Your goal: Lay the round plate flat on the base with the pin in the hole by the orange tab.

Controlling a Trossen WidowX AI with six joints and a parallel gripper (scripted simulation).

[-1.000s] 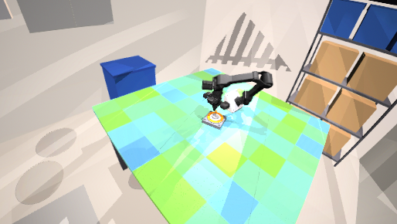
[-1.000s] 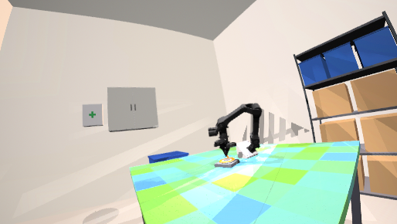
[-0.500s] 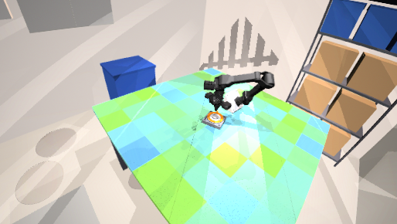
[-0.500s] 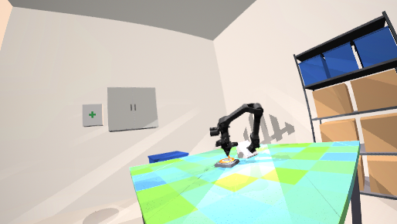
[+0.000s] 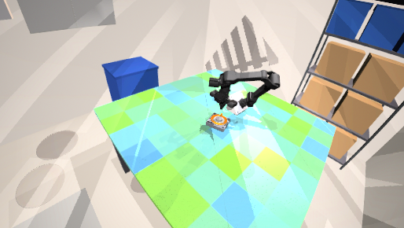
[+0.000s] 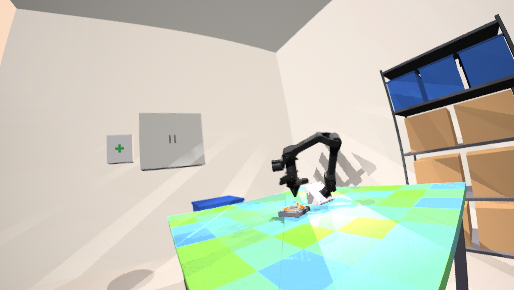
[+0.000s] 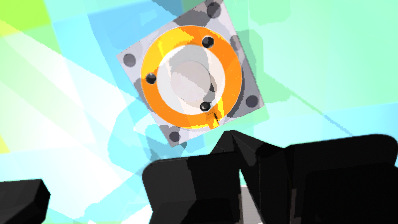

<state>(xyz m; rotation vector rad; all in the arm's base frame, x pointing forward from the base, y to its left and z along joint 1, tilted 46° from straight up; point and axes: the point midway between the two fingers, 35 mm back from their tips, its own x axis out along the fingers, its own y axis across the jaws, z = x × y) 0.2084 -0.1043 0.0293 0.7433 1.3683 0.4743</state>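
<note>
The round plate [image 7: 161, 107] [image 5: 213, 119] has an orange rim and sits around the pale post [image 7: 189, 80] on the grey square base [image 7: 221, 23] [image 5: 212, 125] [image 6: 292, 215]. Its orange tab [image 7: 215, 120] [image 5: 221, 115] points toward the gripper in the wrist view. The hole [image 7: 205, 106] beside the tab is dark with a small light spot; I cannot tell whether the pin is inside, nor whether the plate lies fully flat. My gripper [image 7: 229, 135] [image 5: 222, 107] [image 6: 295, 194] is shut and empty. Its tips hang above the base, clear of the plate.
The checkered table [image 5: 189, 196] [image 6: 220, 265] carries the base. A white block [image 5: 238, 106] [image 6: 316, 193] stands by the arm's foot. A blue bin [image 5: 131, 79] stands beyond the table, and a shelf rack with boxes [image 5: 339, 59] [image 6: 430, 130] is at the right.
</note>
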